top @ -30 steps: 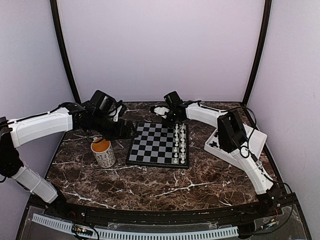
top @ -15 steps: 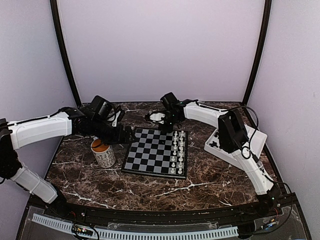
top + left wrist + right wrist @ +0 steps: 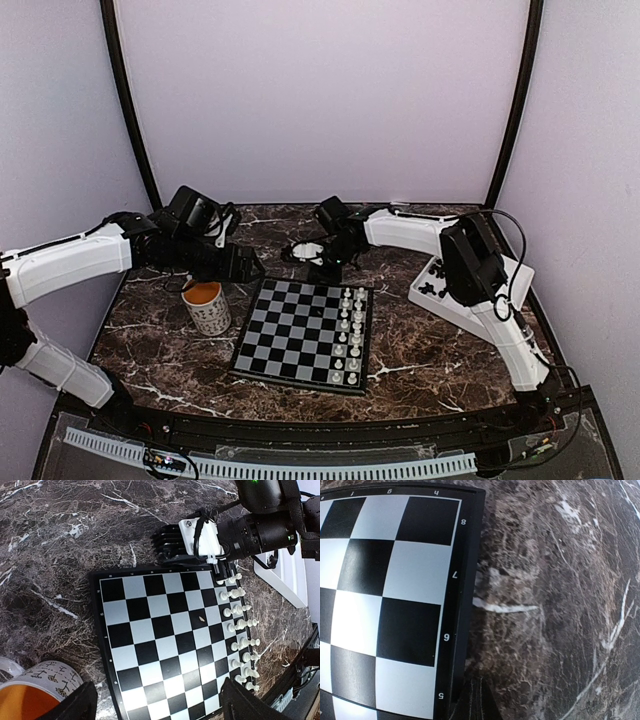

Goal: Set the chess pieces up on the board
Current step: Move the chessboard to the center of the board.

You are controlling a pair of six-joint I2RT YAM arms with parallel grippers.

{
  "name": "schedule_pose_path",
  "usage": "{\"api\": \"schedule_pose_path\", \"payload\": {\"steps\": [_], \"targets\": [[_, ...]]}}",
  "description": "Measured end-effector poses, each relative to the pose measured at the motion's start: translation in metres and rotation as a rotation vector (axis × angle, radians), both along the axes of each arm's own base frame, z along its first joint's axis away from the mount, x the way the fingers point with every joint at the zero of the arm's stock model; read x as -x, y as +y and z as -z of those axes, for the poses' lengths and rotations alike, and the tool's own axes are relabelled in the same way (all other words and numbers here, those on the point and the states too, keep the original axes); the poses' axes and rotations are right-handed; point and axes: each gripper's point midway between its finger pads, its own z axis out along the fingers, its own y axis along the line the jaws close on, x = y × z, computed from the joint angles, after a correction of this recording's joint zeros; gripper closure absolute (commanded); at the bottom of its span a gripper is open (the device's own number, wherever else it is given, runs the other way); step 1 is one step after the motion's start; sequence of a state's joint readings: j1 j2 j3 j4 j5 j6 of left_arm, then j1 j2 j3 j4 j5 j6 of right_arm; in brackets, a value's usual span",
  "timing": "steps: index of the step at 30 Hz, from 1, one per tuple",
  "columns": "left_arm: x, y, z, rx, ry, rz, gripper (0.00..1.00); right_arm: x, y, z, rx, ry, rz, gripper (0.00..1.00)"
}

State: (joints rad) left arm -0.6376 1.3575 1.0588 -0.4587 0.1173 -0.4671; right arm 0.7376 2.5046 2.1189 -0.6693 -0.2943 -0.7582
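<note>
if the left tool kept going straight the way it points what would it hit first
Most likely the board, on its bare checks: these lie between the fingers of the open left tool in the wrist view. The mug sits off to one side. Depth is unclear.

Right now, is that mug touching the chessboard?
Apart. The top external view shows a strip of bare table between the mug and the left edge of the board.
</note>
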Motion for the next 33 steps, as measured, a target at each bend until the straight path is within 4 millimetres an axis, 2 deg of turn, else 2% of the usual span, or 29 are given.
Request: {"api": "schedule_pose_path", "payload": {"steps": [13, 17, 21, 26, 28, 30, 31, 33], "targets": [[0.001, 0.007, -0.007, -0.017, -0.028, -0.011, 0.11, 0.048, 0.055, -0.002, -0.050, 0.015, -0.133, 1.00], [0.002, 0.009, -0.007, -0.022, -0.027, -0.012, 0.11, 0.059, 0.064, -0.002, -0.054, 0.014, -0.156, 1.00], [0.002, 0.009, -0.007, -0.028, -0.028, -0.008, 0.11, 0.061, 0.067, -0.002, -0.060, 0.022, -0.144, 0.93], [-0.002, 0.010, -0.009, -0.048, -0.047, -0.003, 0.11, 0.049, 0.058, -0.006, -0.085, 0.085, -0.033, 0.78], [-0.005, 0.009, -0.012, -0.056, -0.062, 0.002, 0.11, 0.042, 0.046, -0.017, -0.109, 0.135, 0.023, 0.70], [-0.009, 0.009, -0.016, -0.069, -0.084, 0.010, 0.10, 0.032, 0.027, -0.041, -0.154, 0.177, 0.087, 0.63], [-0.011, 0.008, -0.018, -0.074, -0.093, 0.016, 0.10, 0.028, 0.012, -0.059, -0.178, 0.192, 0.123, 0.60], [-0.015, 0.007, -0.023, -0.085, -0.119, 0.030, 0.11, 0.018, -0.018, -0.109, -0.241, 0.172, 0.184, 0.57]]}}
